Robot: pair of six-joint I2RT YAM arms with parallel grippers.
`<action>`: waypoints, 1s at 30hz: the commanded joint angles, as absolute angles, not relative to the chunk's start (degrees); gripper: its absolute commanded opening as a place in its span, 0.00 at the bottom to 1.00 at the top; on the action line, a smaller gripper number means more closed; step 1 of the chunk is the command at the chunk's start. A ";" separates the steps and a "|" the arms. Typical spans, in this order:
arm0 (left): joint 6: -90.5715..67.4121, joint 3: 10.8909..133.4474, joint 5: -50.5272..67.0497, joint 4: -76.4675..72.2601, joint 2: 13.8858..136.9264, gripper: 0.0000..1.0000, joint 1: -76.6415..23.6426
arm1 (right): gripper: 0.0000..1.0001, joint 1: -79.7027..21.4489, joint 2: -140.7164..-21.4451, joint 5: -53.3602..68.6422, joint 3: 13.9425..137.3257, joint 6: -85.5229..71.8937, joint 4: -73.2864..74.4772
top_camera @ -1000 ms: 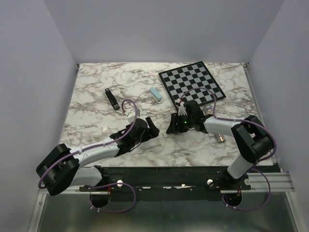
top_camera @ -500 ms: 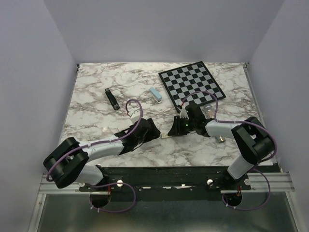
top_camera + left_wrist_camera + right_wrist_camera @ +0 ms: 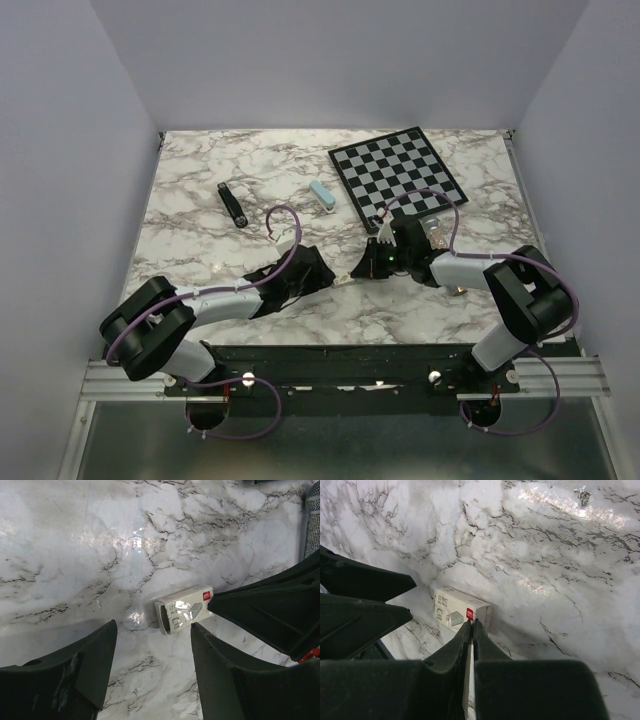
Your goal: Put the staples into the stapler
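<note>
The right gripper [image 3: 471,624] has its two fingers drawn almost together, with only a thin pale slit between them. I cannot tell from its own camera whether that sliver is something pinched or just the table [image 3: 200,250] showing through. The tips press against one end of a small cream box [image 3: 457,611], at the corner with the red label. The box lies flat and carries a little drawing of staples on its top face.

The left gripper [image 3: 152,624] faces it from the other side of the box. Its fingers are spread wide and touch nothing, and the box lies just ahead of the gap between them. The left wrist camera shows the box's end face, which the right wrist camera does not. It also shows the right fingers as one dark wedge touching the box's far end. The box's long axis runs from one gripper to the other.

Only the overhead camera shows what lies further out. Well beyond the left gripper, and off to its left, lies a long black object, flat on the table and untouched. Its long axis points mostly away from the arms, with the far end leaning left. Beyond the gap between the two grippers sits the pale blue stapler [image 3: 322,196], and beyond the right gripper a chequered board [image 3: 395,172].

In all there are two grippers, one box, one stapler, one long black object, one board, one clear jar and one other small item.
</note>
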State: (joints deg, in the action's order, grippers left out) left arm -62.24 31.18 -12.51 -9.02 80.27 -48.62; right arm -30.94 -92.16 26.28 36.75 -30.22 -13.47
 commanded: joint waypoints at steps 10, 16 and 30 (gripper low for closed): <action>-63.46 33.40 -10.72 -9.67 83.14 0.50 -49.04 | 0.09 -30.50 -91.93 28.04 35.86 -30.59 -16.70; -63.72 34.45 -10.37 -8.53 84.46 0.47 -49.04 | 0.09 -30.59 -92.29 28.65 35.68 -30.94 -17.40; -65.56 34.54 -11.42 -5.89 84.82 0.33 -49.04 | 0.09 -30.59 -92.99 29.18 35.68 -31.03 -17.93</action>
State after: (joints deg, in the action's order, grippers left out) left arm -64.18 34.09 -11.18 -7.09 85.10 -48.77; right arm -30.81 -92.16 27.97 36.47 -30.65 -15.97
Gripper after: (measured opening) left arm 0.342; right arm 0.096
